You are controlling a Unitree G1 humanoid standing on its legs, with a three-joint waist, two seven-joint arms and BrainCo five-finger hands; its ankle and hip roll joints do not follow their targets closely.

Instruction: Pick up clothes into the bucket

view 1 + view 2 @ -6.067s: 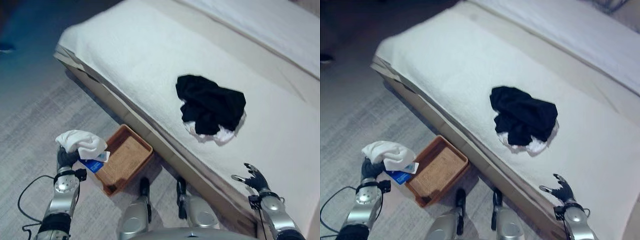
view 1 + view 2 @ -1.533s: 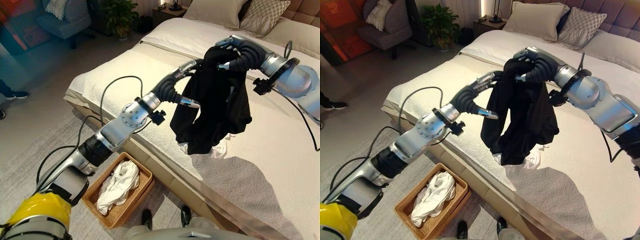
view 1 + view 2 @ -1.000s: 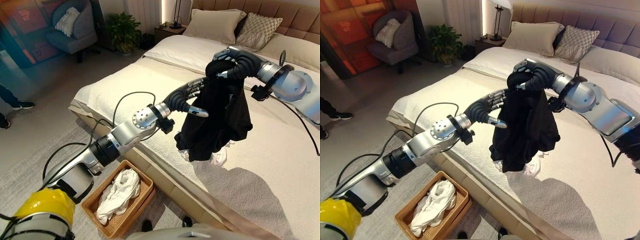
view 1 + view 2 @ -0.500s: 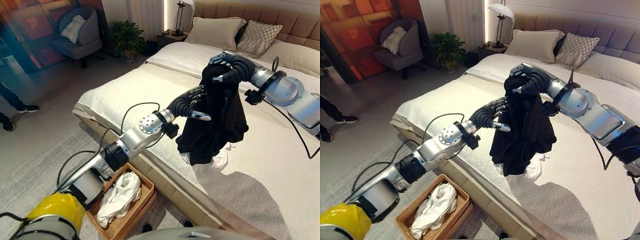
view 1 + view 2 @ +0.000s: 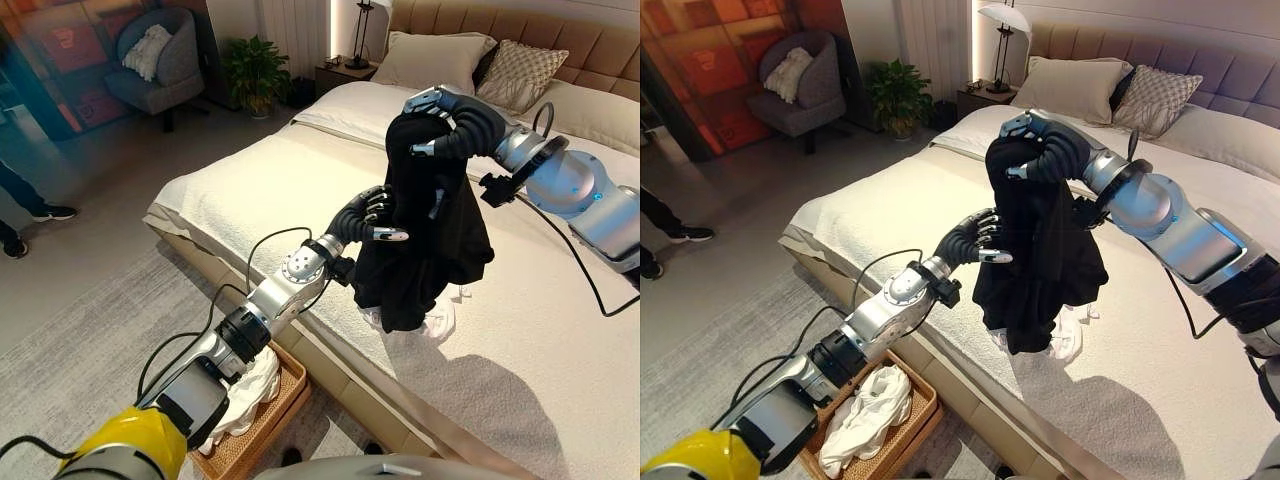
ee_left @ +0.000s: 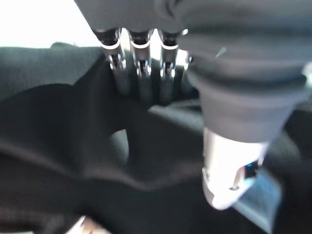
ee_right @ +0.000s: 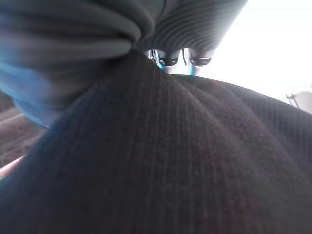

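Right hand [image 5: 1032, 140] clenched around the black garment [image 5: 1040, 262] has lifted it higher off the bed [image 5: 1200, 330]; left hand [image 5: 973, 238], fingers spread open against the cloth, steadies it before the basket [image 5: 908, 428].

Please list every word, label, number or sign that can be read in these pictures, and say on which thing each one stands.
None can be read.
The black garment, held up by the right hand, carries no visible print.
The white clothes in the wicker basket show no label.
The orange wall panel has only patterns, no letters.
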